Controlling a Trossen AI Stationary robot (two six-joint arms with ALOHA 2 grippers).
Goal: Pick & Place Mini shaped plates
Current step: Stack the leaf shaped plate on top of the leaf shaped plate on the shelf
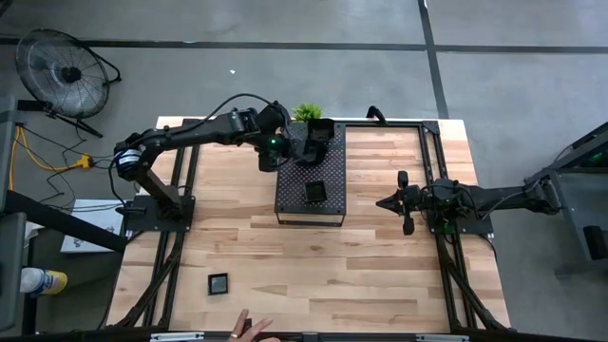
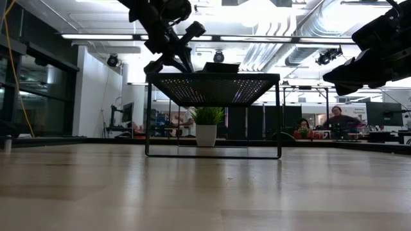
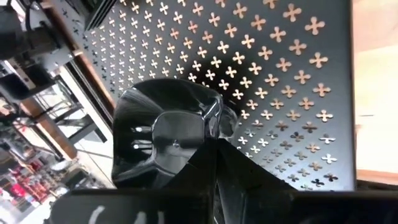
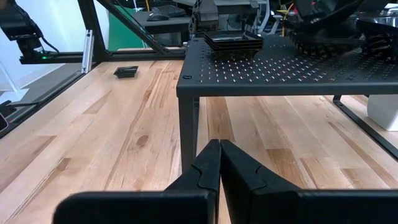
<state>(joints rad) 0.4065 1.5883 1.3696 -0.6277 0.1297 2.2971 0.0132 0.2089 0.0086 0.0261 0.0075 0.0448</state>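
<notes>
My left gripper (image 1: 306, 147) reaches over the far part of the dark perforated tray (image 1: 332, 211) and is shut on a glossy black mini plate (image 3: 163, 142). A low stack of mini plates (image 1: 314, 192) sits on the tray's near part and also shows in the right wrist view (image 4: 233, 40). One single mini plate (image 1: 218, 282) lies flat on the wooden table near its front left and appears again in the right wrist view (image 4: 126, 71). My right gripper (image 4: 219, 152) is shut and touches nothing, waiting to the right of the tray (image 1: 394, 201). My left gripper pinches the plate by its rim (image 3: 214, 124) between its two fingers, slanting down from the table's left. The plate is tilted over the tray's perforated top. Whether the plate's lower edge touches the tray cannot be told.
The tray stands on thin legs (image 2: 149, 119) with open space under it. A small green plant in a white pot (image 1: 306, 112) stands just behind the tray's far edge. A person's hand (image 1: 249, 331) rests at the table's near edge. Bare wood lies in front of the tray.
</notes>
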